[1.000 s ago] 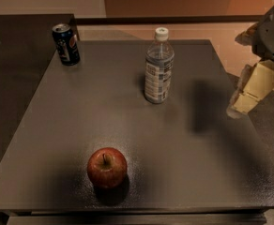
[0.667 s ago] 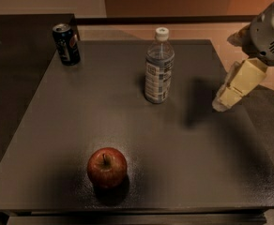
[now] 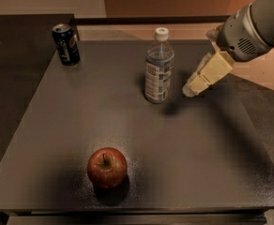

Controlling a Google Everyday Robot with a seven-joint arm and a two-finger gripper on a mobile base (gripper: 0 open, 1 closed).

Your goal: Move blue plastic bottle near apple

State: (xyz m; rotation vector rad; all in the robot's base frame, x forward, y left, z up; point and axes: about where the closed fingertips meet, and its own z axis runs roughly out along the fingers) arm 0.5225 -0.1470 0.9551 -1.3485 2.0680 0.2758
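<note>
Pincer (image 3: 189, 91) beside blue plastic bottle (image 3: 158, 67), not touching; grip fully open.
Bottle is stood upright just left of pincer on the surface (image 3: 212, 144); apple (image 3: 107, 167) is seen well below-left of it. Bottle could be tipped if clipped high. Versus earlier, pincer has been brought closer; bottle unmoved.

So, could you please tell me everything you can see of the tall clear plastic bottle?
The tall, clear, bluish plastic bottle stands upright at the middle back of the dark table. It has a white screw cap and a white-grey printed label around its lower half. Nothing touches it but the table; the gripper hovers beside it on the picture's right, not touching.
</note>
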